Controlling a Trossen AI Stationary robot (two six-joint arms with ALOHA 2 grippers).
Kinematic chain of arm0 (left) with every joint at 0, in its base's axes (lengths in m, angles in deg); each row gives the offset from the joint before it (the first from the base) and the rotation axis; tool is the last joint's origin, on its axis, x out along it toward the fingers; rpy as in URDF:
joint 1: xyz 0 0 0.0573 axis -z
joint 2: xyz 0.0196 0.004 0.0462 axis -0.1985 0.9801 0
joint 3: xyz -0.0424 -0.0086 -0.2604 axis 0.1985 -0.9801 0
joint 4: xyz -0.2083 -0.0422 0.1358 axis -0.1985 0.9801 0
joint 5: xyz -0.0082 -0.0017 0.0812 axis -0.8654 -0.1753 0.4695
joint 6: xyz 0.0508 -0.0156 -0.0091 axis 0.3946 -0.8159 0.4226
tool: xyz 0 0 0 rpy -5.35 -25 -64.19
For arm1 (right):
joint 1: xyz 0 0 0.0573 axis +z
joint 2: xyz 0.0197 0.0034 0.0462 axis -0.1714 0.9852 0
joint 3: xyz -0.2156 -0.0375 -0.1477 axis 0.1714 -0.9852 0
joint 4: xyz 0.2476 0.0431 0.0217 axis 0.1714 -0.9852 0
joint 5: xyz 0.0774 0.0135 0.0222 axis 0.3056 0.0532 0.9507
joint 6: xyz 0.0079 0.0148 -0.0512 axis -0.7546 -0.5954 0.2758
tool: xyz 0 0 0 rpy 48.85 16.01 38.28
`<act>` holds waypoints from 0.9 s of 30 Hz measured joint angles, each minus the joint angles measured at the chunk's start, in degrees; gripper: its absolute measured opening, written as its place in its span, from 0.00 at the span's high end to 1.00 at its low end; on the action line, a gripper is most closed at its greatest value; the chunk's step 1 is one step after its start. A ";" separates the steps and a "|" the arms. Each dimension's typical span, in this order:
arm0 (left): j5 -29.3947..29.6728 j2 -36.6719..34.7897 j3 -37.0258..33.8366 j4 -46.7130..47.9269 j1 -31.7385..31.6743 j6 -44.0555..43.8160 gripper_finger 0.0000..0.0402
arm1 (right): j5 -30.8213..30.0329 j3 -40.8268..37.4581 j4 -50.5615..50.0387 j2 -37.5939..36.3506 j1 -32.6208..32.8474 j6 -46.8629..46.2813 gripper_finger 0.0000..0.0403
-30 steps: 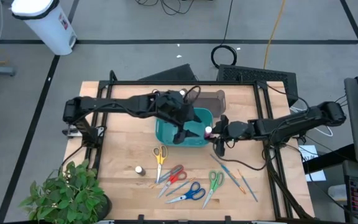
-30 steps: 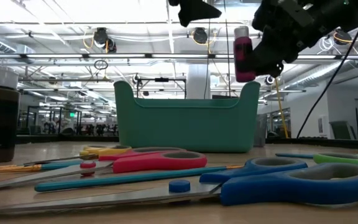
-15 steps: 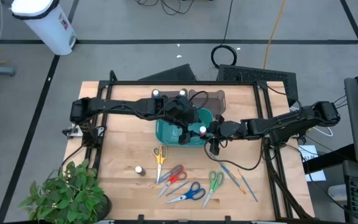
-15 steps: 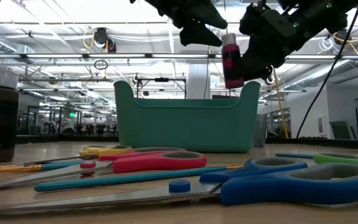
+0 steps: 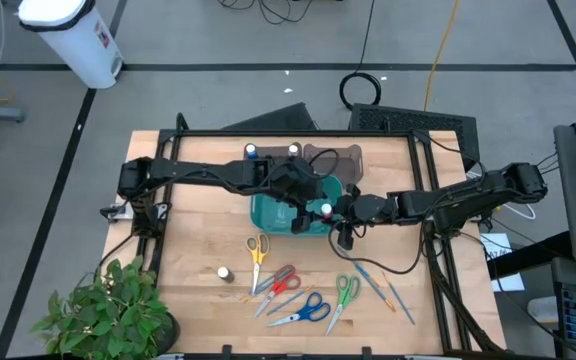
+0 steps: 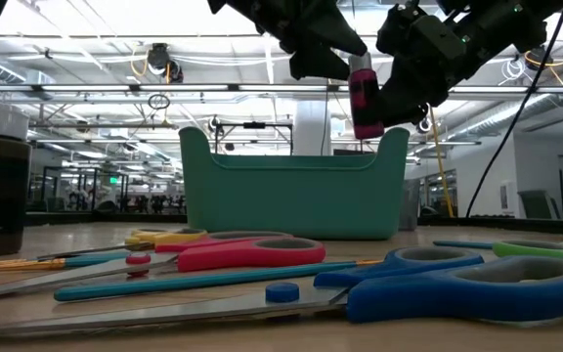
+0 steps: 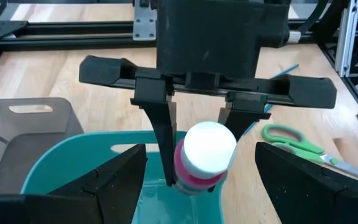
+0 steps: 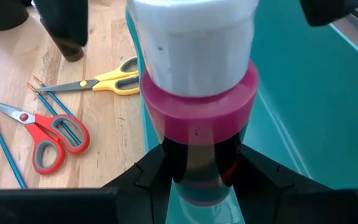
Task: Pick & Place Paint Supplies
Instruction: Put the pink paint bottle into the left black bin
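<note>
- The right gripper (image 7: 197, 127) has its fingers (image 7: 164, 146) clamped on a pink paint bottle (image 7: 205, 157) with a white cap, holding it upright, its long axis vertical, cap toward the left wrist camera.
- In the low view the pink paint bottle (image 6: 365, 95) hangs above the right-hand rim of the teal bin (image 6: 296, 196), upper centre of the frame, not yet below the rim.
- The left gripper (image 5: 303, 200) sits just beside it over the bin, fingers spread wide and holding nothing; its own fingers (image 7: 104, 186) frame the bottle at the frame's lower corners.
- The bottle lies straight ahead between those open fingers, so the left arm is the nearer one for a handover; otherwise the bin is directly underneath for a drop.
- Further out in the high view: a small bottle (image 5: 225, 273) at lower left of the table (image 5: 198, 260), two bottles (image 5: 251, 151) at the top edge, thin brushes (image 5: 378, 285) and several scissors (image 5: 308, 308) below the bin.
</note>
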 joint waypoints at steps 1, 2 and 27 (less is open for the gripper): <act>0.00 0.07 0.00 -0.04 0.00 0.00 0.23 | 0.00 0.00 0.00 0.00 0.00 0.00 0.67; 0.00 0.58 0.00 -0.61 0.00 0.00 0.23 | 0.00 0.00 0.00 0.00 0.00 0.00 0.67; -0.02 1.86 -0.02 -2.71 0.06 -1.07 0.70 | -0.13 -0.07 -0.50 0.00 0.00 -0.35 0.67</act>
